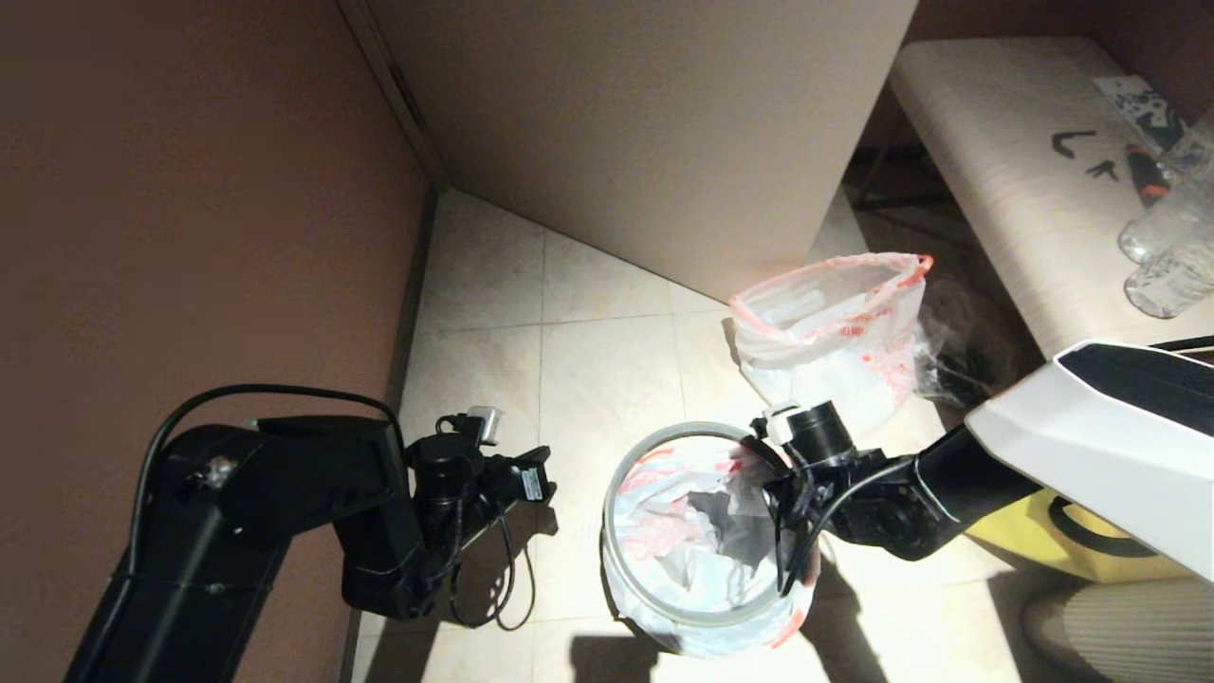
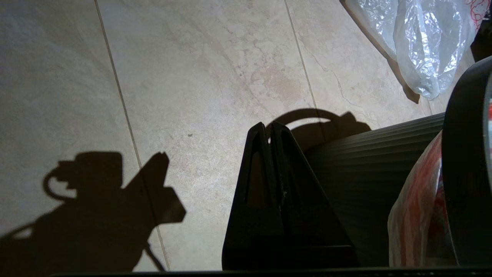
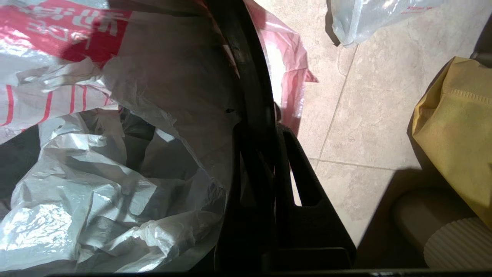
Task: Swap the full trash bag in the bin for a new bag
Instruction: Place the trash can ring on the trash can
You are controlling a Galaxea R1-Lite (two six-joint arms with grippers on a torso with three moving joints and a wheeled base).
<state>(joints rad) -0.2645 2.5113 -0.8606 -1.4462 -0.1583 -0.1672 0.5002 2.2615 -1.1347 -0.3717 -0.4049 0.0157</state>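
Observation:
The grey bin (image 2: 376, 173) stands on the tiled floor with its thin hoop (image 1: 618, 493) on top. The slack new bag (image 1: 683, 541) lines it, and its red-printed film (image 3: 115, 173) hangs crumpled inside and folds out over the edge. My right gripper (image 1: 790, 560) (image 3: 275, 129) is at the bin's right side, shut on the hoop (image 3: 246, 77) and the film there. The bulging full trash bag (image 1: 835, 327) stands behind the bin, apart from both grippers. My left gripper (image 1: 533, 479) (image 2: 269, 125) hangs shut and empty, left of the bin.
A yellow fabric tote (image 1: 1072, 545) (image 3: 457, 127) sits close to the right of the bin, under my right arm. A pale bench (image 1: 996, 161) with clear bottles (image 1: 1171, 256) stands at the far right. The brown wall (image 1: 190, 190) and a cabinet (image 1: 645, 123) close off the left and back.

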